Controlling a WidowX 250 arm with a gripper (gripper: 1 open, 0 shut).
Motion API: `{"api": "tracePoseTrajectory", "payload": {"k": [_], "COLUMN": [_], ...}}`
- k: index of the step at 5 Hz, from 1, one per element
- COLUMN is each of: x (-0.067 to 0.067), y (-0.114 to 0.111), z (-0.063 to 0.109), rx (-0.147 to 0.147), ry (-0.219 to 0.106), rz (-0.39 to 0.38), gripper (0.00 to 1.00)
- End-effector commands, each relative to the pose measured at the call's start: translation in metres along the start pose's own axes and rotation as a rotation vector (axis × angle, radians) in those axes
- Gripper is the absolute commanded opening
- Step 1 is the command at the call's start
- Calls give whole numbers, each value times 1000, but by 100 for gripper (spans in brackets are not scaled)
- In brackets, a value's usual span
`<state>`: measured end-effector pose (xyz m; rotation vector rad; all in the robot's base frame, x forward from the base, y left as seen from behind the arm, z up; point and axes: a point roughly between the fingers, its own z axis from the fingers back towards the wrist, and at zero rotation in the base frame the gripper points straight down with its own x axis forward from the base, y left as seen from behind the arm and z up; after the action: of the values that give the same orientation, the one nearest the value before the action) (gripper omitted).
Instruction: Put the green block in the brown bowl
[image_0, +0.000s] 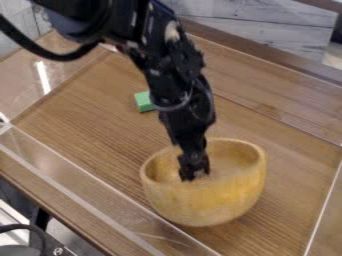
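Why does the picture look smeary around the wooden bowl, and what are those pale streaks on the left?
Camera view: the round light-brown wooden bowl and the black gripper are motion-blurred; the small green block stays fairly sharp; the pale streaks are glare on the clear wall.

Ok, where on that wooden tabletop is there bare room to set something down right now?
Bare wood runs along the right side of the tabletop, between the brown bowl and the far edge, and across the near left corner. It is crowded around the bowl, where the gripper reaches in, and beside the green block behind the arm.
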<state>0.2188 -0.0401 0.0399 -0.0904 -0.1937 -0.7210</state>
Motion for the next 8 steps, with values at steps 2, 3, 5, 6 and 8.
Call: {"api": "tracePoseTrajectory", "payload": {"k": [2, 3, 5, 6, 8], "x": [9, 7, 2, 0, -3], "y": [7, 7, 7, 7, 5], "z": [0, 0, 1, 2, 5], "rx": [10, -6, -36, -50, -85], "ry": [-37, -33, -24, -19, -9], "rz": [5, 28, 74, 96, 140], "gripper": [0, 0, 0, 0, 0]}}
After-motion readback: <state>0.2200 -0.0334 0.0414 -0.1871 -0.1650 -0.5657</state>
